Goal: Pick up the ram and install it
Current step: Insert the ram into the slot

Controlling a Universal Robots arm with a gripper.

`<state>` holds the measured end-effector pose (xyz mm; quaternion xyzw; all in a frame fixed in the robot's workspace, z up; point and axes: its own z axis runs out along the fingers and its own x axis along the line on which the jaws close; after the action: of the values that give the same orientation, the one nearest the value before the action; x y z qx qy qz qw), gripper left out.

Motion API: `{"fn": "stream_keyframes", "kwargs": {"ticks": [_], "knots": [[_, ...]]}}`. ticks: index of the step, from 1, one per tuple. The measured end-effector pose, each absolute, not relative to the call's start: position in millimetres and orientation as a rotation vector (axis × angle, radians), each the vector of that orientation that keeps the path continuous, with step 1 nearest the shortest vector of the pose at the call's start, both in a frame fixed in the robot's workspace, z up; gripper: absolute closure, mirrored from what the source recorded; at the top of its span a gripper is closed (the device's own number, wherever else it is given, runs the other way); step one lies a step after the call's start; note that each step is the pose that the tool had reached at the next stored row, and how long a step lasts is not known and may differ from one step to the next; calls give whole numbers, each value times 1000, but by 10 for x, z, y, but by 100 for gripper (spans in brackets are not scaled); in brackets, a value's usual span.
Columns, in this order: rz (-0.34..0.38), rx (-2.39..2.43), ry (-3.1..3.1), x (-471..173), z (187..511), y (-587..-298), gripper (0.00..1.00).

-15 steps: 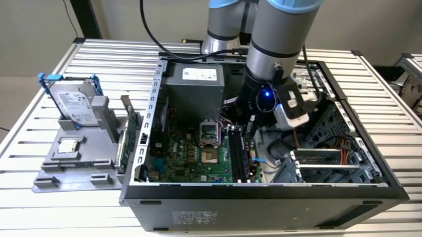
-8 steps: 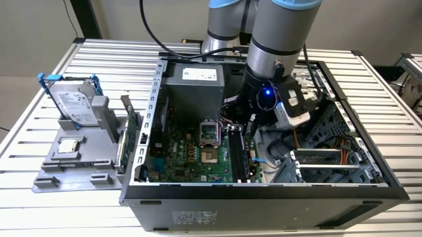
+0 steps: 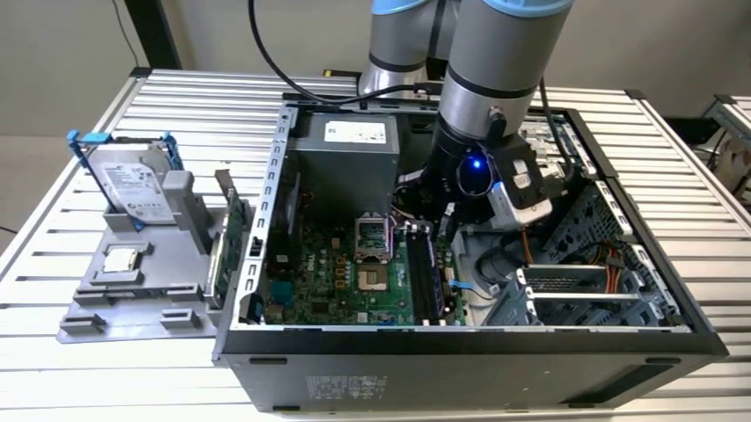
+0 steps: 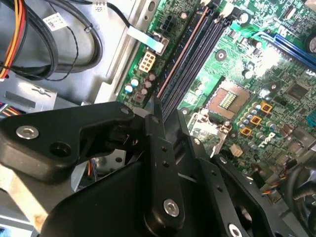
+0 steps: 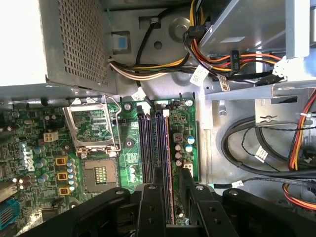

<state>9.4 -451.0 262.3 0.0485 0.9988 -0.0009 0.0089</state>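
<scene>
Ram edge-on in the memory slots, apparently seated or close to it; gripper low inside the open case, jaws open astride the ram's end, not gripping it; final seating unconfirmed.

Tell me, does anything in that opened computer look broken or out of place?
Nothing looks broken or spilled. One oddity is that the processor socket on the motherboard sits empty, with its metal frame flipped open. The hard drive also stands outside the case, upright in a grey holder.
</scene>
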Motion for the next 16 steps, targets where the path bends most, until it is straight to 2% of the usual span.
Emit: {"fn": "stream_keyframes", "kwargs": {"ticks": [8,9,16], "knots": [[14,152,3121,94,2624,-4510,0],[14,152,3121,93,2624,-4510,100],[18,152,3121,94,2624,-4510,100]]}}
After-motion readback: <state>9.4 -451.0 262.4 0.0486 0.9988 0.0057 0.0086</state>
